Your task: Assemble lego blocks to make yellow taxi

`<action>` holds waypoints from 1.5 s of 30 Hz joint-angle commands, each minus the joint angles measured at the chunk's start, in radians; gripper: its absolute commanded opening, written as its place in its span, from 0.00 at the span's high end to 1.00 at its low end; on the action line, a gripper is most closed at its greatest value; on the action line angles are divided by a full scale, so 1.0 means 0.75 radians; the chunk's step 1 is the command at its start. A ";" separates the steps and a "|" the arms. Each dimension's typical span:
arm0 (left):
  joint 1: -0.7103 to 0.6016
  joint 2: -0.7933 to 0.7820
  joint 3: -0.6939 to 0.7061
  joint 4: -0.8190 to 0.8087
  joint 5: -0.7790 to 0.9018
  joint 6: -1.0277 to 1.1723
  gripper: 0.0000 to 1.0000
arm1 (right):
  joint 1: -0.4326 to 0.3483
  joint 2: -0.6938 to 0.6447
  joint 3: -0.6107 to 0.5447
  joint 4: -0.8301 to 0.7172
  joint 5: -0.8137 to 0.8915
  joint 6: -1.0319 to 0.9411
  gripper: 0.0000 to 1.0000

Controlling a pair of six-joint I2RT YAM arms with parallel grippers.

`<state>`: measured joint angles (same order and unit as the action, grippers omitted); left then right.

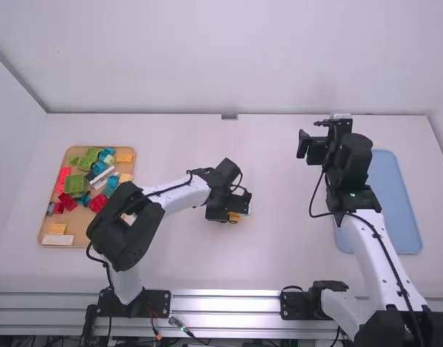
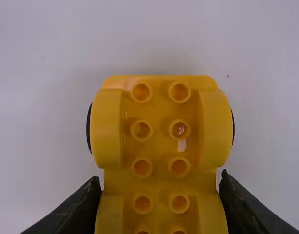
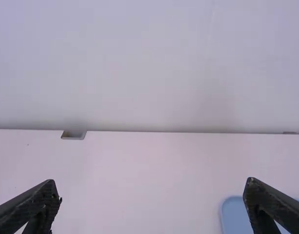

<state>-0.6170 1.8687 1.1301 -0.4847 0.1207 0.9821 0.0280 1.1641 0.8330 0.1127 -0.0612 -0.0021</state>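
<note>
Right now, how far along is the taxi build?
It looks early. Done: the yellow base has black wheels at its sides. In hand: the left gripper has that base between its fingers. Left: the base's visible studs are bare, so the body seems yet to be built; loose yellow blocks lie on the tan tray. The right gripper is open and empty.

The tabletop (image 1: 279,253) looks smooth and matt. Over its middle, the yellow wheeled base (image 2: 160,117) is smooth plastic with a soft sheen, its studs hollow and moulded. On the tabletop's left, the tan tray (image 1: 84,220) has a flat, wood-like look and bears smooth plastic blocks (image 1: 75,183); on its right, the blue tray (image 1: 394,210) appears smooth and matt. Shiny bare metal rails (image 1: 228,302) line its near edge.
</note>
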 commanded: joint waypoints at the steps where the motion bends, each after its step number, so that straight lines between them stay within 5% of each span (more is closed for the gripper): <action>1: 0.020 0.027 -0.010 0.011 0.057 0.014 0.93 | 0.008 0.011 0.049 0.003 0.003 0.006 0.01; 6: 0.015 0.063 -0.010 0.017 0.047 0.013 0.89 | 0.005 0.011 0.049 0.004 0.003 0.007 0.01; 9: 0.012 0.063 -0.010 0.010 0.011 0.014 0.71 | 0.006 0.011 0.049 0.004 0.003 0.007 0.01; 10: 0.013 0.063 -0.010 0.010 0.012 0.014 0.58 | 0.006 0.011 0.049 0.005 0.004 0.007 0.01; 11: 0.013 0.063 -0.010 0.010 0.012 0.014 0.55 | 0.006 0.011 0.049 0.004 0.004 0.007 0.01; 13: 0.012 0.063 -0.010 0.011 -0.013 0.014 0.16 | 0.006 0.011 0.049 0.004 0.004 0.005 0.01; 16: 0.014 0.063 0.001 0.025 -0.056 0.012 0.01 | 0.006 0.011 0.049 0.005 0.004 0.002 0.01; 25: 0.156 -0.068 0.224 -0.282 -0.179 -0.119 0.01 | 0.006 0.011 0.049 0.014 0.003 0.003 0.01; 45: 1.228 -0.138 0.406 -0.396 -0.288 -1.785 0.01 | 0.006 0.011 0.049 0.057 0.003 0.003 0.01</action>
<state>0.2367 1.7824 1.4151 -0.7620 -0.0875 -0.0834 0.0280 1.1641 0.8330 0.1505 -0.0628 -0.0059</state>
